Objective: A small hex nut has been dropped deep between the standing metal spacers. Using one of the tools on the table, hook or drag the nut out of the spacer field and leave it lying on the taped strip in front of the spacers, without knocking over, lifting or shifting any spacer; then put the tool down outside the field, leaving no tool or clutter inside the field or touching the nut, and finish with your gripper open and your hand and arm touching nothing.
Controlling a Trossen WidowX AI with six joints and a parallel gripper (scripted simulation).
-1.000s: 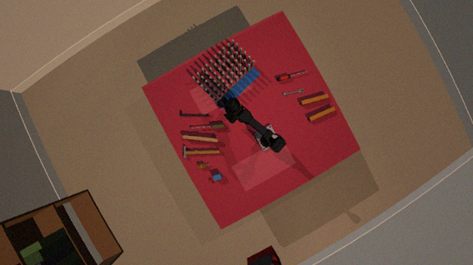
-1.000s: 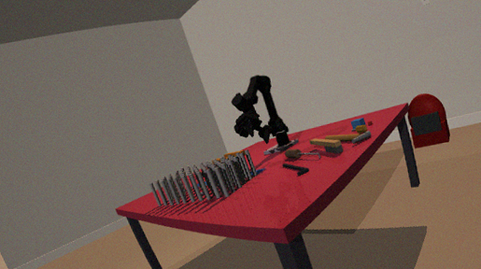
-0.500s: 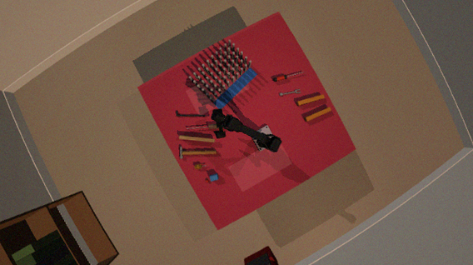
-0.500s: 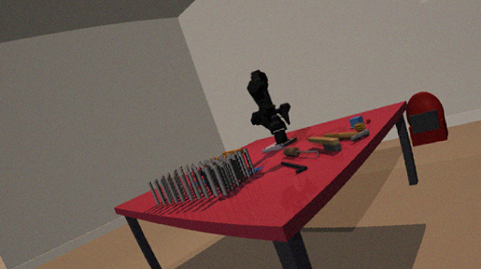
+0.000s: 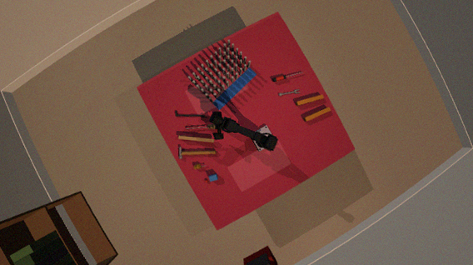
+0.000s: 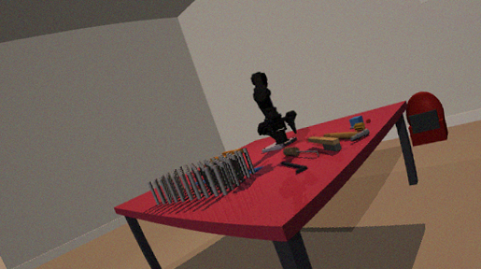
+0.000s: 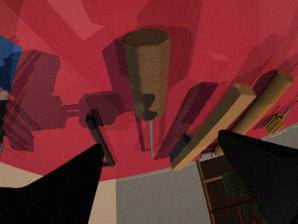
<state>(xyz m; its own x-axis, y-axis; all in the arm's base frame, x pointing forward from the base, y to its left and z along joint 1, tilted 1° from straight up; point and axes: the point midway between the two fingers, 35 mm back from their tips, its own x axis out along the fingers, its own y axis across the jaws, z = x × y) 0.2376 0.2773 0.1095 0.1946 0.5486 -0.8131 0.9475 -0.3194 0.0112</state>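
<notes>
My gripper (image 5: 218, 135) (image 6: 295, 131) (image 7: 161, 143) is open and empty, held above the tools left of the arm. A thin metal tool with a brown wooden handle (image 6: 290, 151) (image 7: 147, 70) lies below it, centred between the fingers in the wrist view. A black bar with a bent end (image 5: 189, 114) (image 6: 293, 166) (image 7: 103, 142) lies beside it, nearer the spacers. The metal spacers (image 5: 228, 44) (image 6: 220, 180) stand upright in rows. The blue taped strip (image 5: 235, 88) (image 7: 7, 65) runs along their front. The nut cannot be made out in any view.
A wooden-handled block tool (image 5: 196, 139) (image 7: 215, 125), a hammer (image 5: 198, 152), a small yellow item (image 5: 197, 166) and a blue block (image 5: 212, 178) lie on the gripper's side. A red-handled screwdriver (image 5: 279, 78), a wrench (image 5: 289, 93) and two orange bars (image 5: 311, 99) (image 5: 317, 114) lie opposite.
</notes>
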